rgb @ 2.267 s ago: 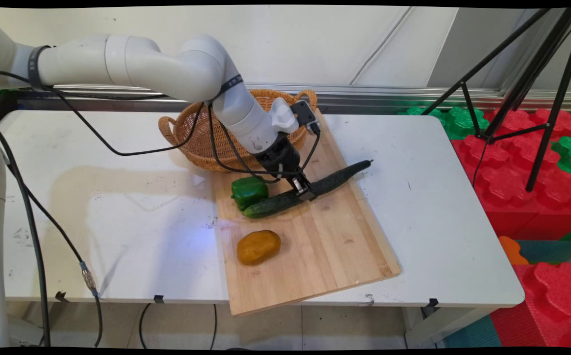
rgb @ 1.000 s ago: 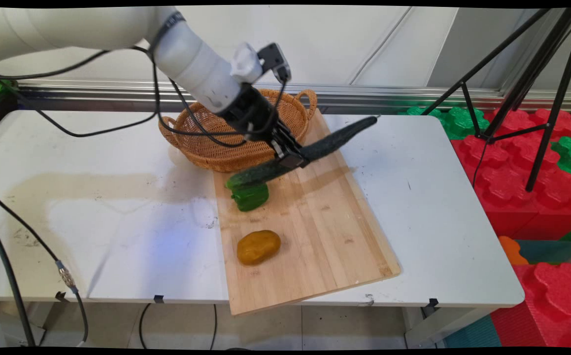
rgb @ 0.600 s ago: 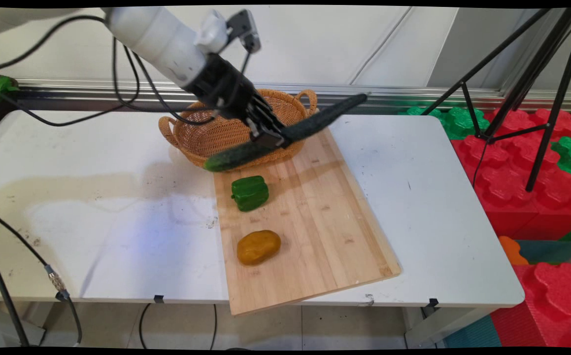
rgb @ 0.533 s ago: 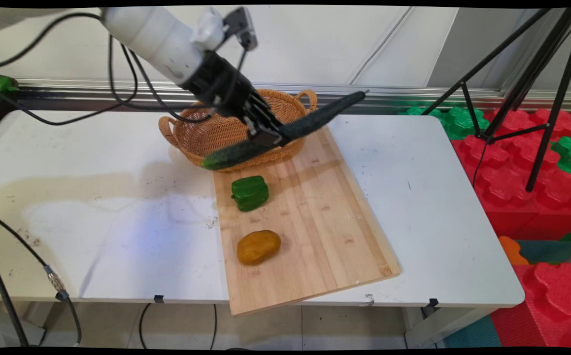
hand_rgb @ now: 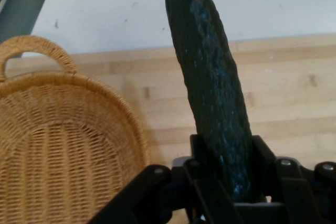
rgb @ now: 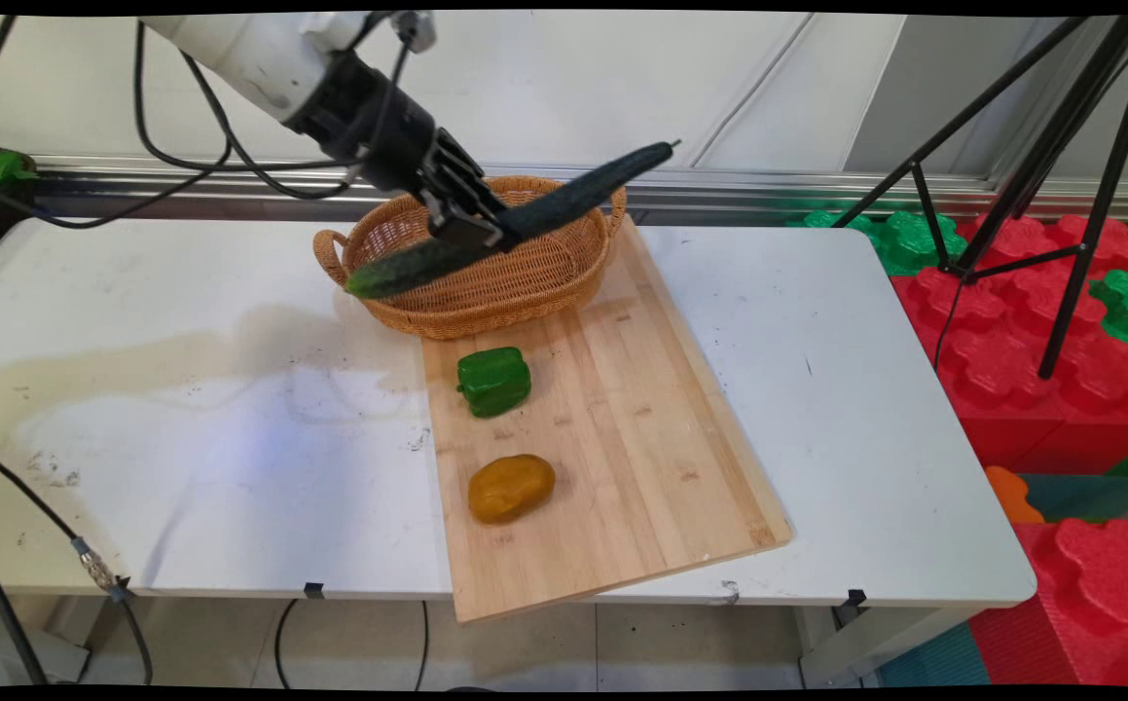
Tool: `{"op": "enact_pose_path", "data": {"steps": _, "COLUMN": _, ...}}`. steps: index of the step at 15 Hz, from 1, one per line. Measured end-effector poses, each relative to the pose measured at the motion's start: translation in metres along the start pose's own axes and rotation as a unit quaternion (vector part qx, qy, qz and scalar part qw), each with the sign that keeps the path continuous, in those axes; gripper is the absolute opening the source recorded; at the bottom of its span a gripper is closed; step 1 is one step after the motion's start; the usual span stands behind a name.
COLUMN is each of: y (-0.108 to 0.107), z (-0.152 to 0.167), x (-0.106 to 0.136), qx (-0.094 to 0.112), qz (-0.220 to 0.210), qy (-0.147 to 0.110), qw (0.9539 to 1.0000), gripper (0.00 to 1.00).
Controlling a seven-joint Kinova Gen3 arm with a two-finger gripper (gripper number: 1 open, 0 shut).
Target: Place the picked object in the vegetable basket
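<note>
Pincer (rgb: 474,232) clenched on a cucumber (rgb: 510,226) near its middle, held tilted in the air above the basket (rgb: 525,282) | cucumber looks long, stiff, likely slippery; mid-length grip balances it | pepper (rgb: 493,381), potato (rgb: 511,488) lie on board (rgb: 641,438).

Cucumber (rgb: 564,200) — dark green, pebbled skin; basket (rgb: 525,282) — tan woven wicker; pepper (rgb: 493,381) bright green; potato (rgb: 511,488) ochre-brown; board (rgb: 641,448) pale wood-grain.
</note>
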Motion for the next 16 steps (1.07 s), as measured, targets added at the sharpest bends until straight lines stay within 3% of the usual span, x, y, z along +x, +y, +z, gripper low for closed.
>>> {"op": "enact_pose_path", "data": {"steps": 8, "y": -0.042, "z": -0.015, "x": -0.026, "qx": 0.026, "qz": 0.019, "qy": -0.020, "qw": 0.9993, "gripper": 0.00}}
{"op": "enact_pose_path", "data": {"steps": 16, "y": -0.094, "z": 0.017, "x": -0.064, "qx": 0.052, "qz": 0.035, "qy": -0.057, "qw": 0.9964, "gripper": 0.00}}
